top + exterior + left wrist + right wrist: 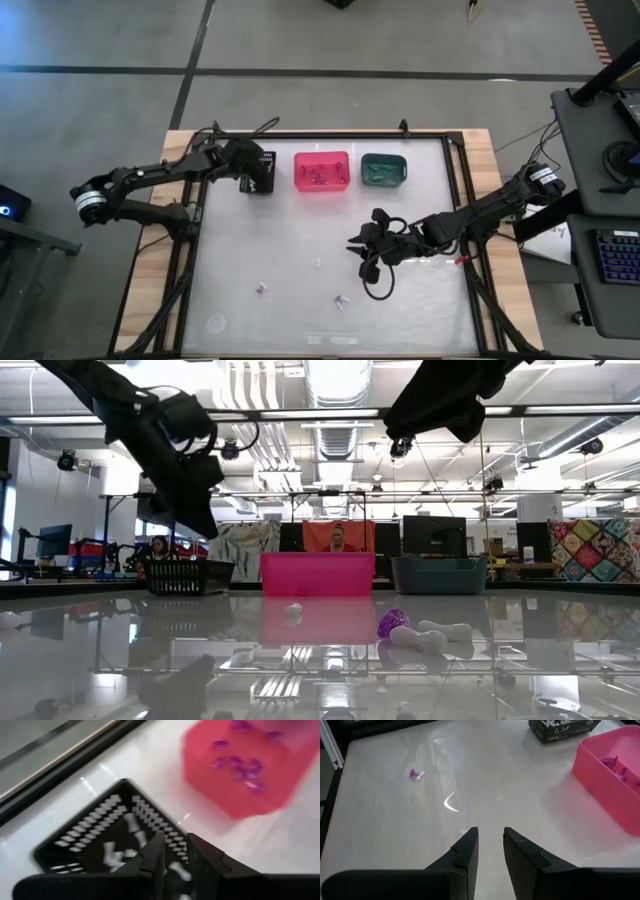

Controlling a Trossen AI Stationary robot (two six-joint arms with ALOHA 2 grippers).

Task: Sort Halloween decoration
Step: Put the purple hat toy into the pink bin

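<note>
Sorting well along, not finished. White trinkets [131, 822] lie in the black bin [258, 172], purple trinkets [240, 765] in the pink bin [322, 171], green ones [378, 176] in the teal bin [384, 169]; all three bins sit in a row along the far edge of the surface [300, 240].

Left loose near the front edge: a purple-and-white piece [260, 289], another purple piece [341, 300], a small white one [318, 263].

Left hand [174, 851] hovers over the black bin, fingers slightly apart, nothing between them. Looks like a drop-off.

Right hand [489, 841] hangs above mid-surface, fingers apart, empty, pointed left over bare surface.
</note>
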